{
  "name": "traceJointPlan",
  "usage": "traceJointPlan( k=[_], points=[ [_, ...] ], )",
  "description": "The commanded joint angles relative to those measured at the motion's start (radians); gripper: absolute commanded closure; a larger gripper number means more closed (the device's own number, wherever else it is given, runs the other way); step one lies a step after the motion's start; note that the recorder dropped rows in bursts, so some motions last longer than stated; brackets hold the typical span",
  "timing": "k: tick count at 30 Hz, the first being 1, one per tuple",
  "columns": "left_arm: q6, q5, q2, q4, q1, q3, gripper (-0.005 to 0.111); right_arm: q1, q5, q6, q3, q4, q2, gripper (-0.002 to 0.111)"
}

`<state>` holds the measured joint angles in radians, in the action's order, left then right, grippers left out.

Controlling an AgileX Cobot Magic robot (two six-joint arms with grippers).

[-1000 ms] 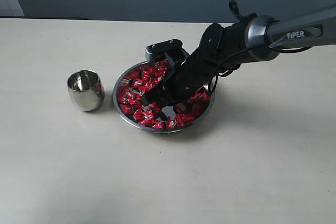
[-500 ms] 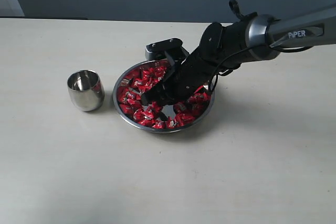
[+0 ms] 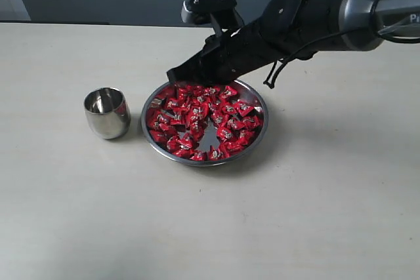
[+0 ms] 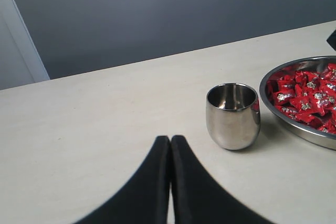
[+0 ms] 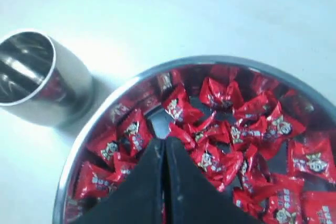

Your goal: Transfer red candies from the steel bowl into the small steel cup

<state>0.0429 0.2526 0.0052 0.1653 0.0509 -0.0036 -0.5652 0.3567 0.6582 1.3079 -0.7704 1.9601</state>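
Dozens of shiny red candies (image 3: pixel 197 119) are heaped every which way in the wide steel bowl (image 3: pixel 264 113), small steel cup (image 3: pixel 107 113) stood upright at nine o'clock; right gripper (image 3: pixel 173 75) and left gripper (image 4: pixel 169 141) are pressed closed.

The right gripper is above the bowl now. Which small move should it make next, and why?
Probably open the right gripper and lower it onto the red candies. Its jaws look shut with no candy visible between them, it hangs above the steel bowl, and the small steel cup looks empty.
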Motion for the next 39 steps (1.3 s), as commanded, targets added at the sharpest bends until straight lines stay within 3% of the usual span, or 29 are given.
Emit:
traceJointPlan(
  k=[1,6,11,14,21,23,36,39],
  points=[
    [0.000,-0.010,-0.005,-0.003,0.000,0.004,0.106,-0.037,-0.010,0.056,0.055,-0.043,-0.012,0.109],
    [0.000,-0.010,-0.005,-0.003,0.000,0.004,0.106,-0.103,-0.034,0.073,0.157,-0.043,0.007,0.109],
    [-0.001,-0.010,-0.005,-0.003,0.000,0.004,0.106,-0.118,0.087,0.073,0.263,-0.047,0.043,0.109],
    [-0.001,-0.010,-0.005,-0.003,0.000,0.004,0.106,-0.111,0.216,0.099,0.303,-0.050,0.046,0.109],
    [-0.001,-0.010,-0.005,-0.003,0.000,0.004,0.106,-0.098,0.651,0.481,0.343,0.011,0.039,0.109],
    [-0.001,-0.010,-0.005,-0.003,0.000,0.004,0.106,-0.093,0.706,0.494,0.343,0.065,0.039,0.109],
    [-0.001,-0.010,-0.005,-0.003,0.000,0.004,0.106,-0.083,0.609,0.515,0.341,0.518,0.088,0.109],
    [-0.001,-0.010,-0.005,-0.003,0.000,0.004,0.106,-0.083,0.588,0.450,0.341,0.543,0.134,0.109]
  ],
)
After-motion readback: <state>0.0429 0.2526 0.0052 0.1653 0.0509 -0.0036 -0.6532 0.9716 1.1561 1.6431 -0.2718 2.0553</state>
